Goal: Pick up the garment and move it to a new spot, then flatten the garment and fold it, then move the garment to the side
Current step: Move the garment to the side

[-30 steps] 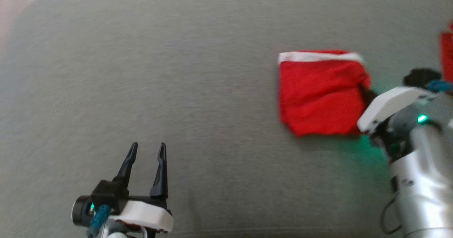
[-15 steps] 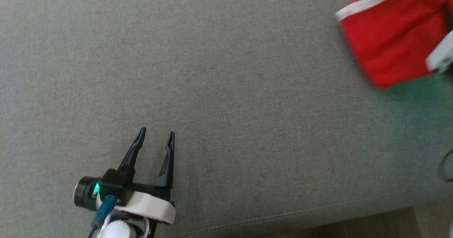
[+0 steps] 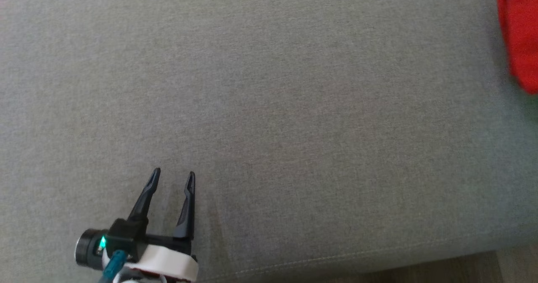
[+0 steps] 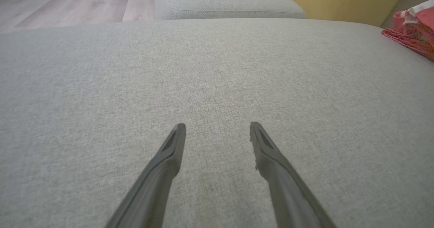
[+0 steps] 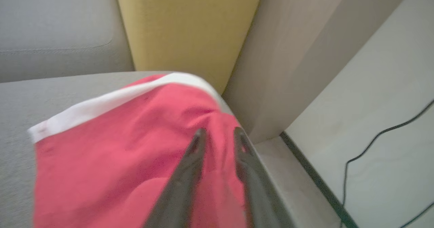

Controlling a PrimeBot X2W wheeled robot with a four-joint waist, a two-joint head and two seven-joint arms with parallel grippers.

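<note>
Carried right since a second ago, the red garment now shows at the head camera's right edge. Nearest, the left gripper (image 3: 174, 172) hangs over the grey sofa seat (image 3: 294, 106), fingers spread wide and empty. Farther right, the right gripper (image 5: 220, 130) has its fingers slightly parted above the garment, pinching nothing. The garment lies folded at the seat's edge, before a yellow cushion (image 5: 186, 24).

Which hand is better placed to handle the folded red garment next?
Right. The right hand is over the folded red garment with white trim; the left hand is open over bare grey cushion, far away.
</note>
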